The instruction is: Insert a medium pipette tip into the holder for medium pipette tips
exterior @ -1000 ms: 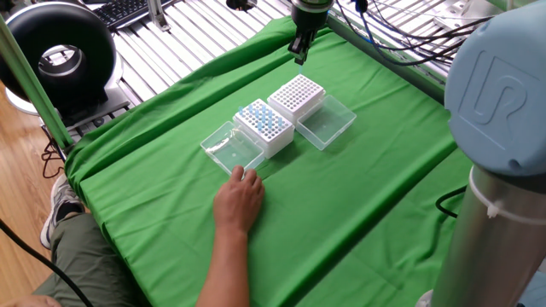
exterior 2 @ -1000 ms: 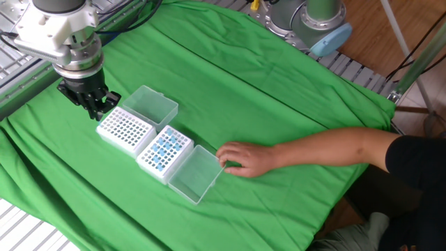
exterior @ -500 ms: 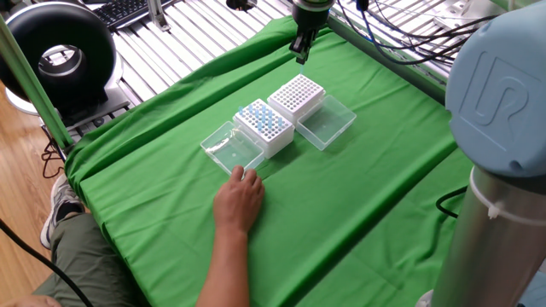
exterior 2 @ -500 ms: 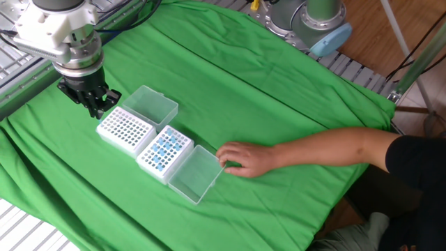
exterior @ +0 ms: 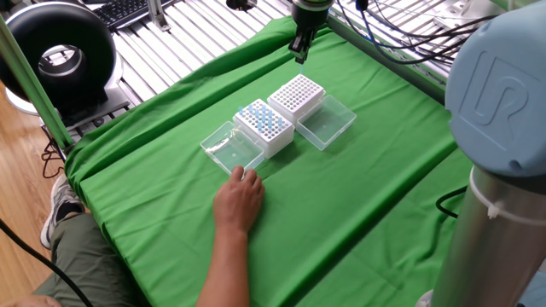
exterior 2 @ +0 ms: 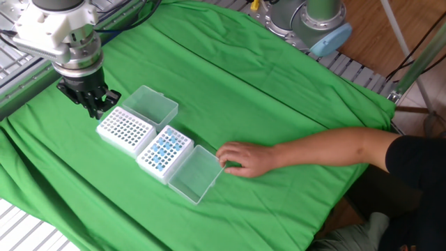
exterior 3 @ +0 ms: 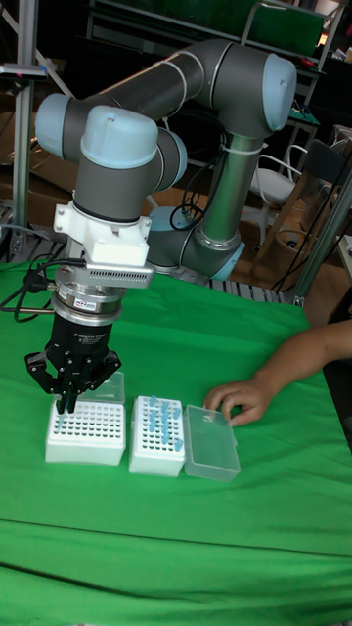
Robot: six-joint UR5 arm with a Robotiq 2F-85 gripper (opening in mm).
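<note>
The white holder (exterior: pixel 297 94) (exterior 2: pixel 125 130) (exterior 3: pixel 86 430) stands on the green cloth, and its rows of holes look empty. Beside it is a second white box (exterior: pixel 263 122) (exterior 2: pixel 164 150) (exterior 3: pixel 158 432) holding several blue pipette tips. My gripper (exterior: pixel 299 55) (exterior 2: pixel 94 106) (exterior 3: pixel 69 399) hangs just past the holder's far edge, a little above it. The fingers are pressed together. A thin blue tip is held between them.
Each box has a clear lid lying open beside it: one lid (exterior: pixel 326 124) (exterior 2: pixel 150 104) next to the holder, the other lid (exterior: pixel 229 147) (exterior 2: pixel 195 174) (exterior 3: pixel 212 445) by the tip box. A person's hand (exterior: pixel 239 198) (exterior 2: pixel 244 157) (exterior 3: pixel 235 396) rests on the cloth against that second lid.
</note>
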